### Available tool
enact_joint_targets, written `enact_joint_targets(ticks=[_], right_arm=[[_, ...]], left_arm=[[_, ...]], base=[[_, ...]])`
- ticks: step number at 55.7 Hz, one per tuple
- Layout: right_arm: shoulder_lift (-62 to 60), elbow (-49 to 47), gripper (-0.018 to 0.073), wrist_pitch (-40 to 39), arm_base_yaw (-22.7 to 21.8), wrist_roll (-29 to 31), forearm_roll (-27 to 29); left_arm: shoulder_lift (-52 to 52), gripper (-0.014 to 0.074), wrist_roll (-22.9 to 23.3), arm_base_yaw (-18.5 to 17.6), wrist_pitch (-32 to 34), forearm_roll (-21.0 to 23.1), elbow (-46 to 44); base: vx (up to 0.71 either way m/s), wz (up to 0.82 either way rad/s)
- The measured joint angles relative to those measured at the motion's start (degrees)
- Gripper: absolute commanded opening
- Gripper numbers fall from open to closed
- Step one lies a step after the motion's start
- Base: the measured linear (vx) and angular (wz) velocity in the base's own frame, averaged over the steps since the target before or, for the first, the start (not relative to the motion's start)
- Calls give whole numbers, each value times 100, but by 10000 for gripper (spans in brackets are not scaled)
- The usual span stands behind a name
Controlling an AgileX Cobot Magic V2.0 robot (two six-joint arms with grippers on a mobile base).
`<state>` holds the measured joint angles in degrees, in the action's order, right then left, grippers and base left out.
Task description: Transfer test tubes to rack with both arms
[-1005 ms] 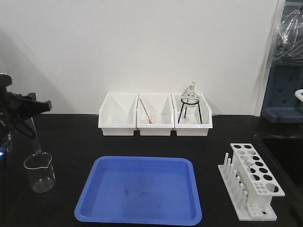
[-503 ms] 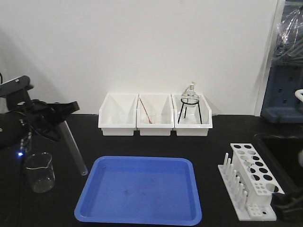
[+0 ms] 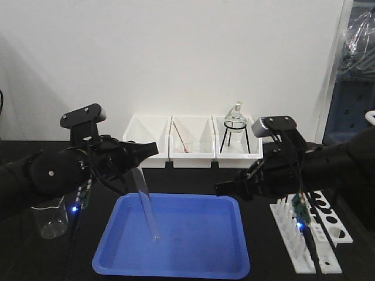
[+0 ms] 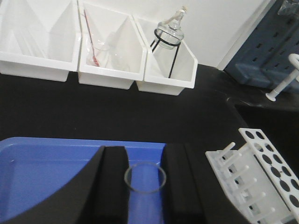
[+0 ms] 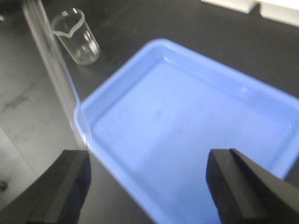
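One test tube [image 3: 146, 205] sits clamped in my left claw [image 4: 145, 186]; I should close the wide-open, empty right claw [image 5: 149, 186] squarely mid-tube.

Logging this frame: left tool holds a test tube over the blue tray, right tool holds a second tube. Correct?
Not quite. The left tool does hold a test tube over the blue tray, but the right tool is open and empty: the right wrist view shows its fingers wide apart with nothing between them.
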<state>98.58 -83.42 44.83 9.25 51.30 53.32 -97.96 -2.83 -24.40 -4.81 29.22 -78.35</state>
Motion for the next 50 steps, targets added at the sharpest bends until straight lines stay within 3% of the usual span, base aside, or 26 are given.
enact_joint_targets(ticks=[20, 30, 50], right_arm=[[1325, -1520, 561, 24, 857, -205, -608], [1767, -1878, 561, 24, 1041, -226, -685], [2096, -2503, 561, 65, 1352, -226, -614]], left_arm=[[-788, -7, 0, -190, 481, 284, 0], [-806, -7, 0, -190, 922, 313, 0], [-806, -7, 283, -190, 989, 338, 0]], base=[[0, 0], [0, 0], [0, 0]])
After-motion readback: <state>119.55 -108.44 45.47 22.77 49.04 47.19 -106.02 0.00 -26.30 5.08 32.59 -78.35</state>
